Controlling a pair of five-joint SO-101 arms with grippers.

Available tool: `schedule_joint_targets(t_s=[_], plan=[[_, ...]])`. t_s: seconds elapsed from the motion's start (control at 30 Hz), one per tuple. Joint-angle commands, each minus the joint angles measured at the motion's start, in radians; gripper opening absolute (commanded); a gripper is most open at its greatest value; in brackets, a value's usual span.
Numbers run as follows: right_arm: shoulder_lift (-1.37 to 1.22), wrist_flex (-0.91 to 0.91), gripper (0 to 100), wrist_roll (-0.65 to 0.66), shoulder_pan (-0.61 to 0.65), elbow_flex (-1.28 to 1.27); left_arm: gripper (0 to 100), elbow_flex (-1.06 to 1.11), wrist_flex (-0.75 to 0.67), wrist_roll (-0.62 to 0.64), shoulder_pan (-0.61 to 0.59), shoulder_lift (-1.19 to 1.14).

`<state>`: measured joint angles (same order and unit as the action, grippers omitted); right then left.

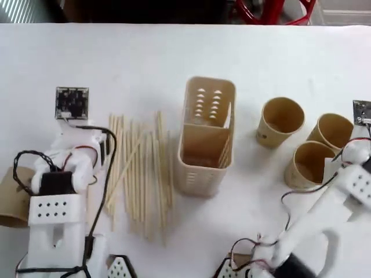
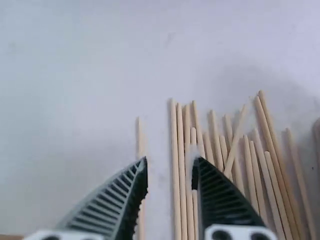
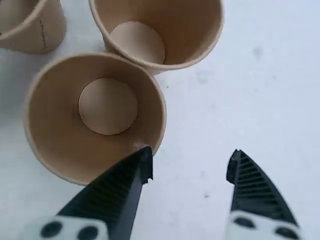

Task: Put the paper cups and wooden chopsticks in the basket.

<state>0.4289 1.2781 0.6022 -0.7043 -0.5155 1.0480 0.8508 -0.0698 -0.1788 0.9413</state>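
Both arms are at the pick-up stage, I'd say; nothing is gripped on either side. The left gripper [image 2: 170, 167] sits low over the chopsticks [image 2: 231, 157], jaws parted only narrowly; the outermost sticks of the spread run straight through the gap between its fingers, and the rest fan away beyond the tips and off to one side; whether the pads touch wood I cannot tell. The right gripper [image 3: 190, 157] is spread wide and empty; one fingertip hangs right at the rim of the nearest cup [image 3: 95, 115], the other out over bare table [image 3: 270, 75], so the cup wall lies between them; two other cups [image 3: 157, 30] stand upright just beyond. The basket [image 1: 200, 176] stands between the two arms, just past the sticks from the left gripper and well apart from the right. Next, as I read it: the left closes on a stick or two and lifts without dragging the neighbours; the right drops a touch deeper over the wall, pinches, then carries the cup across to the basket.
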Motion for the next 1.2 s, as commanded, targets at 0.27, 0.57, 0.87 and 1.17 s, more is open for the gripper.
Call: schedule_joint_targets(t_s=[0.27,0.57,0.87,1.17], plan=[[-0.113,-0.039,24.4,-0.018,0.041,0.037,15,0.0,-0.041,-0.002,0.018,-0.002],[-0.117,-0.12,2.9,-0.023,0.117,-0.049,15,0.014,-0.044,-0.002,0.019,-0.002],[-0.11,-0.116,1.7,0.071,0.101,-0.109,15,0.092,-0.178,-0.002,0.019,-0.002],[0.114,0.03,1.7,0.21,0.091,-0.178,15,0.094,-0.18,-0.002,0.021,-0.002]])
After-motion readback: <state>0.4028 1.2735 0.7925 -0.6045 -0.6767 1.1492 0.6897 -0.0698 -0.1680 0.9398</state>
